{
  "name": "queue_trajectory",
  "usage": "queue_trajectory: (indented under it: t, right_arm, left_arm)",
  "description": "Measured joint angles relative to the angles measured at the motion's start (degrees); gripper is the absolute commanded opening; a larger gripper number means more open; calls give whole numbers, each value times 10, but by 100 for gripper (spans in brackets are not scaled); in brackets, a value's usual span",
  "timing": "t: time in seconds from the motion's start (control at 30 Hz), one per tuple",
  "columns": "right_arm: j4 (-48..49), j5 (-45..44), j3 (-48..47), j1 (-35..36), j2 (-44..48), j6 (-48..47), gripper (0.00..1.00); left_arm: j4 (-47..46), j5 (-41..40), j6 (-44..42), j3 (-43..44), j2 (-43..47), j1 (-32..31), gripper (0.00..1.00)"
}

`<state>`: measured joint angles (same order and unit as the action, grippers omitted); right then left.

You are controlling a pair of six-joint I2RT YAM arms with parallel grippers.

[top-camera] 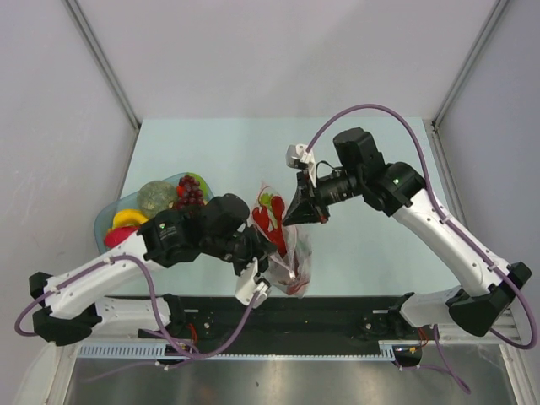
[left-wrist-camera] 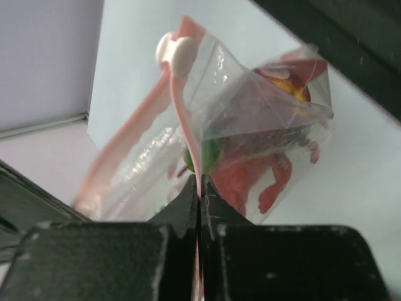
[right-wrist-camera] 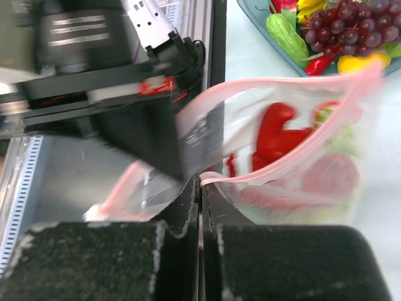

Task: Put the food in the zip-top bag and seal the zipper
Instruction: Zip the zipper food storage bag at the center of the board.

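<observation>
The clear zip-top bag [top-camera: 287, 253] is held up between both grippers at the table's middle. Inside it I see the red lobster [top-camera: 272, 221] and some green and yellow pieces. My left gripper [top-camera: 263, 256] is shut on the pink zipper strip [left-wrist-camera: 182, 119], seen in the left wrist view [left-wrist-camera: 200, 183] below the white slider [left-wrist-camera: 175, 53]. My right gripper [top-camera: 293, 218] is shut on the same strip at the other side of the mouth [right-wrist-camera: 201, 180]. The mouth gapes open in the right wrist view, with the lobster [right-wrist-camera: 276, 132] inside.
The translucent blue-green dish [top-camera: 108, 221] stands at the left, holding the dark red grape bunch [top-camera: 191, 192], a yellow piece [top-camera: 128, 218], a round green piece [top-camera: 156, 196] and others. It also shows in the right wrist view [right-wrist-camera: 257, 15]. A black rail runs along the near edge [top-camera: 337, 308].
</observation>
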<state>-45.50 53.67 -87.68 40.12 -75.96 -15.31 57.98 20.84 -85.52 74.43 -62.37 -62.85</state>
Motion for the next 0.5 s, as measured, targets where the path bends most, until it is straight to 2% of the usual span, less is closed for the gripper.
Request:
queue_trajectory:
  t: [0.1,0.13,0.23,0.37,0.5]
  right_arm:
    - [7,-10,-10,10,-16,-3,37]
    - [13,-16,-16,12,-23,-4,61]
    - [30,-41,-34,15,-34,-5,87]
    - [36,-75,-37,-11,-12,-10,90]
    - [29,-88,-14,-115,67,-10,85]
  left_arm:
    - [-41,3,96,0,7,-34,0]
    - [-57,3,134,0,7,-40,0]
    - [-102,-8,254,2,-5,-45,0]
    - [-160,-50,395,0,-26,-43,0]
    - [-221,-85,509,-24,-22,-31,0]
